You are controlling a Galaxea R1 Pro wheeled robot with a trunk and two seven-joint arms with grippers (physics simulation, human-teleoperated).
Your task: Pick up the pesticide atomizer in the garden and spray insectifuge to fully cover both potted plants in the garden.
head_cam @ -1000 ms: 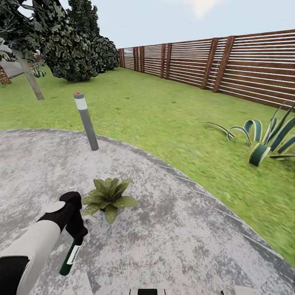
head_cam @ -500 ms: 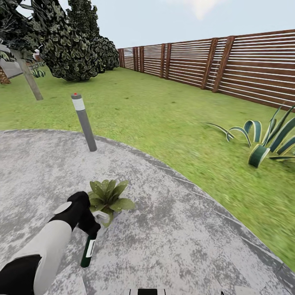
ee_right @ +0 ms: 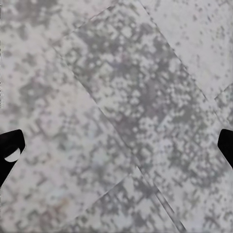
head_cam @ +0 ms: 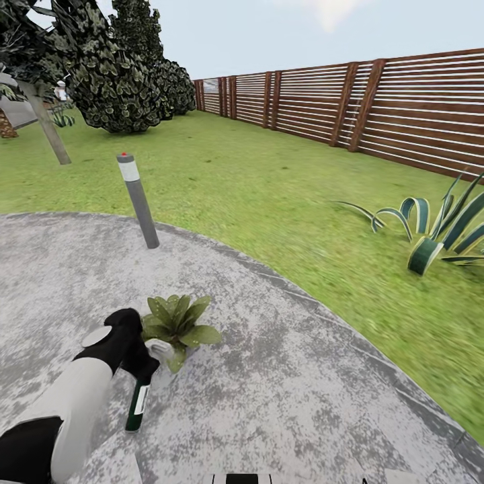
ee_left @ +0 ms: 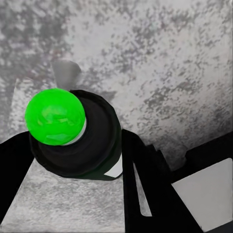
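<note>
The jaws of the left gripper (head_cam: 138,366) are closed around the pesticide atomizer (head_cam: 138,405), which hangs below the hand with its head up near the fingers. The jaws of the right gripper (ee_right: 116,145) stand wide apart with nothing between them; from its wrist view I see just two dark tips at the edges and the paving under them.

Around this, the biggest thing is the lawn (head_cam: 269,181), closed at the back by the brown slat fence (head_cam: 403,107). Then comes the round grey patio (head_cam: 282,376), where the robot works. On the grass at the right grows a striped agave (head_cam: 430,235), and at the patio edge stands a grey bollard lamp (head_cam: 138,199). Smaller is the potted plant (head_cam: 176,321), a low rosette on the paving, just beside the left hand. In the left wrist view the bottle is seen from one end, with a bright green ball (ee_left: 55,116) on it.

I judge that the spraying of this first plant is going on. To do it well, the nozzle should point at the leaves and pass over the whole rosette, not one side only. The bottle is very near the leaves, so the arm must not knock the small pot.
</note>
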